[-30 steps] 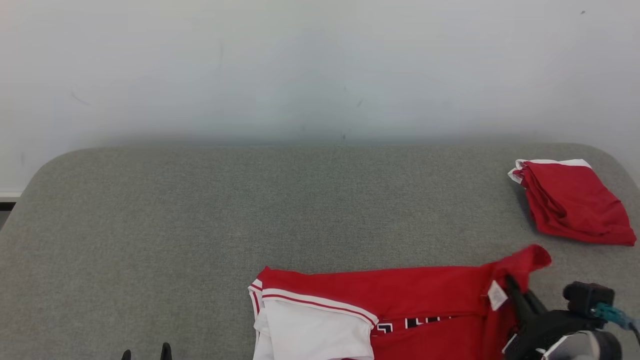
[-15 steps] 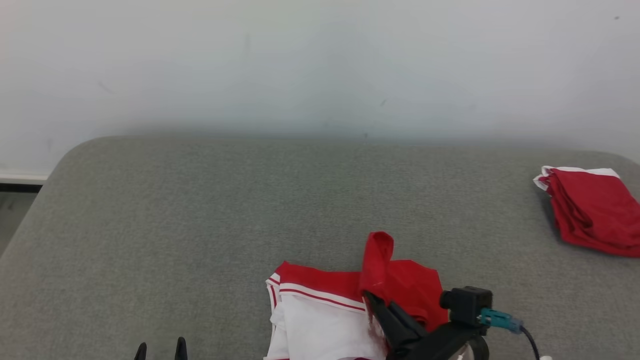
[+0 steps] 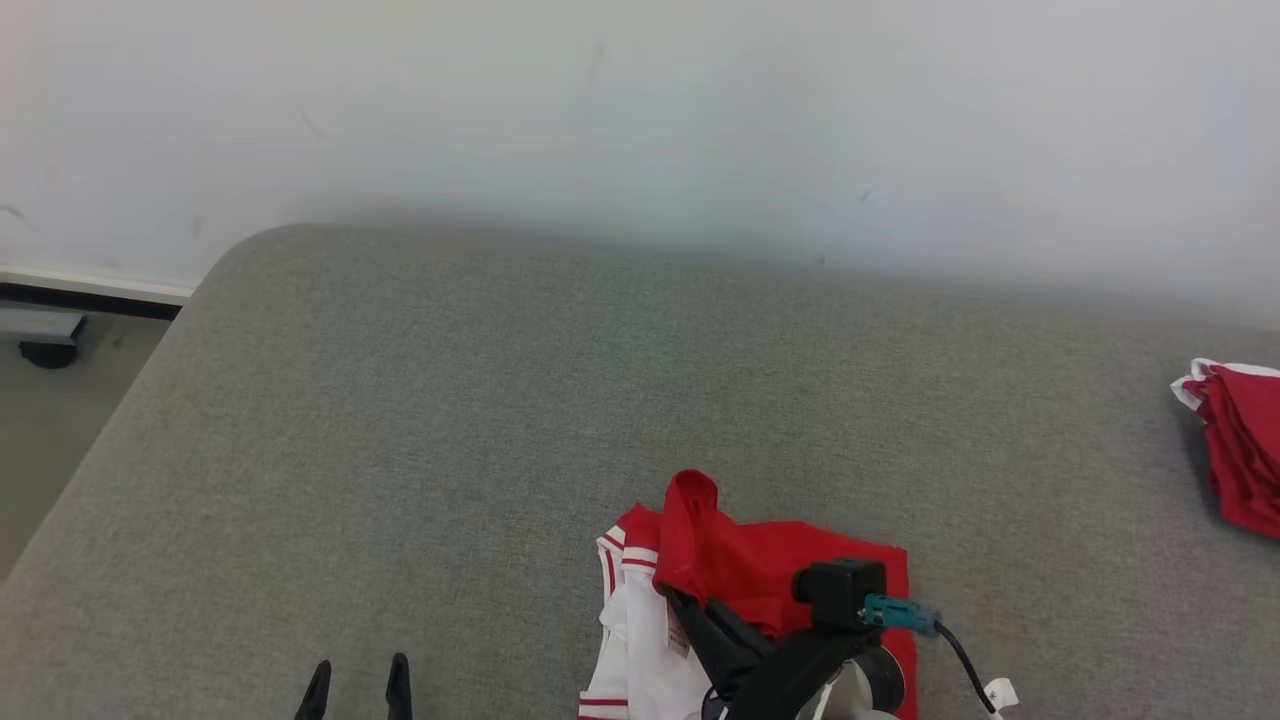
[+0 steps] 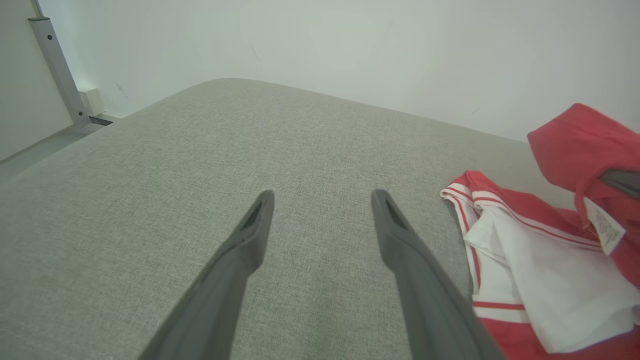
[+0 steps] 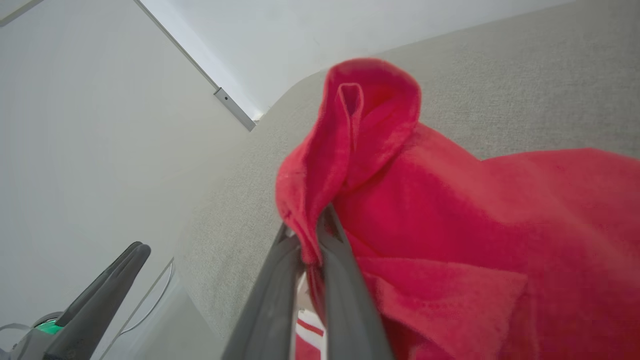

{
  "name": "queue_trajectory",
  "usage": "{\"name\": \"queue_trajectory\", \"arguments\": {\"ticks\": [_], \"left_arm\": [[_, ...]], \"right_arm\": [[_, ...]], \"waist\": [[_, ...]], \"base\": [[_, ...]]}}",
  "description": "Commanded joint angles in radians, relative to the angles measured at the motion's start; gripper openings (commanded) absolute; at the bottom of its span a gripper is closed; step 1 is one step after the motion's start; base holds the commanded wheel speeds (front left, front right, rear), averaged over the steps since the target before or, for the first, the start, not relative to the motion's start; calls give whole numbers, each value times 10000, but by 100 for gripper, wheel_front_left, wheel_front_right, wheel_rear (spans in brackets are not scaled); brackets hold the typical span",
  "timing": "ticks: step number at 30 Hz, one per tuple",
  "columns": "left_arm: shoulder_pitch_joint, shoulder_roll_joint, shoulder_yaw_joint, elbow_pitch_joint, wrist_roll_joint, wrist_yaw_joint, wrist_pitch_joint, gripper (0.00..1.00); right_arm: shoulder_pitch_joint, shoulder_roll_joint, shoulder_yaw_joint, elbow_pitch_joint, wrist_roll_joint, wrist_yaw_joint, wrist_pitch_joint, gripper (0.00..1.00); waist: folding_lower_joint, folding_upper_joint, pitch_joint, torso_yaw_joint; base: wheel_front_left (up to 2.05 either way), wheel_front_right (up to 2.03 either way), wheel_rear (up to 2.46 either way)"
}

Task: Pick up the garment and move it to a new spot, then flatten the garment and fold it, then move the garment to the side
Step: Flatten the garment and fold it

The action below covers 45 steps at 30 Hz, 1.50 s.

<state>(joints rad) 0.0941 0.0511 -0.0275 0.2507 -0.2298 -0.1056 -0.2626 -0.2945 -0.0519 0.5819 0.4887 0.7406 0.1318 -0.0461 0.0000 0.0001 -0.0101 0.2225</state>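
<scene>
Two hands, right hand (image 5: 310,227) clamped on a raised fold of the red-and-white garment (image 3: 740,560), heaped at the near edge of the grey worktop (image 3: 500,400), left hand (image 4: 322,197) spread open, empty, one second red garment (image 3: 1240,450), possibly folded, far right.

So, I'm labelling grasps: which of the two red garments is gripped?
The red-and-white garment at the near edge: the right gripper is shut on a raised fold of it. The other garment lies apart at the right, untouched.
</scene>
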Motion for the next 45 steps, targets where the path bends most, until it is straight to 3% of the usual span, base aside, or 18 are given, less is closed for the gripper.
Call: {"name": "queue_trajectory", "arguments": {"ticks": [1,7,8,9,17,22,29,35,36,37,38,39,45], "left_arm": [[-139,-11,-33,24,-46,27,-24,100],[-169,-11,-149,99,-91,85,-24,100],[-159,-11,-152,111,-101,74,-24,100],[-142,-13,-140,119,-103,86,-24,100],[17,-12,13,150,-2,79,-24,100],[88,-12,147,53,36,63,-24,100],[249,-10,275,-41,80,18,-24,100],[289,-12,371,-136,118,40,-24,100],[289,-12,393,-146,132,39,-24,100],[276,-12,409,-162,150,33,-24,100],[258,-12,420,-157,180,28,-24,100],[232,-12,430,-152,210,25,-24,100],[65,-12,427,-158,319,-38,-24,100]], "right_arm": [[-242,22,207,337,62,-19,-213,0],[-858,22,1200,1604,241,-19,-1000,0],[-959,23,1322,1748,283,-19,-1180,22],[-974,29,1470,1888,455,-19,-1207,100],[-1702,19,1715,1860,735,-19,-1952,100],[-1848,-227,199,1674,-469,-19,-2176,100],[-359,-863,-2566,163,-1976,-19,-2191,100],[894,-920,-3517,-197,-3128,-19,-2193,100],[1000,-885,-3539,-183,-3208,-19,-2193,97],[1070,-868,-3541,-155,-3260,-19,-2195,55],[1122,-885,-3495,-61,-3380,-19,-2195,19],[1145,-873,-3442,25,-3453,-19,-2195,0],[760,-795,-2877,1054,-3767,-19,-2194,0]], "waist": [[0,-1,63,157],[0,-1,53,263],[0,-1,31,256],[0,-1,2,239],[0,-1,-227,-165],[0,-1,-323,-446],[0,-1,-362,-648],[0,-1,-345,-729],[0,-1,-330,-734],[0,-1,-313,-732],[0,-1,-295,-723],[0,-1,-275,-715],[0,-1,-148,-519]], "base": [[0,0,0],[0,0,0],[0,0,0],[0,0,0],[0,0,0],[0,0,0],[0,0,0],[0,0,0],[0,0,0],[0,0,0],[0,0,0],[0,0,0],[0,0,0]]}}
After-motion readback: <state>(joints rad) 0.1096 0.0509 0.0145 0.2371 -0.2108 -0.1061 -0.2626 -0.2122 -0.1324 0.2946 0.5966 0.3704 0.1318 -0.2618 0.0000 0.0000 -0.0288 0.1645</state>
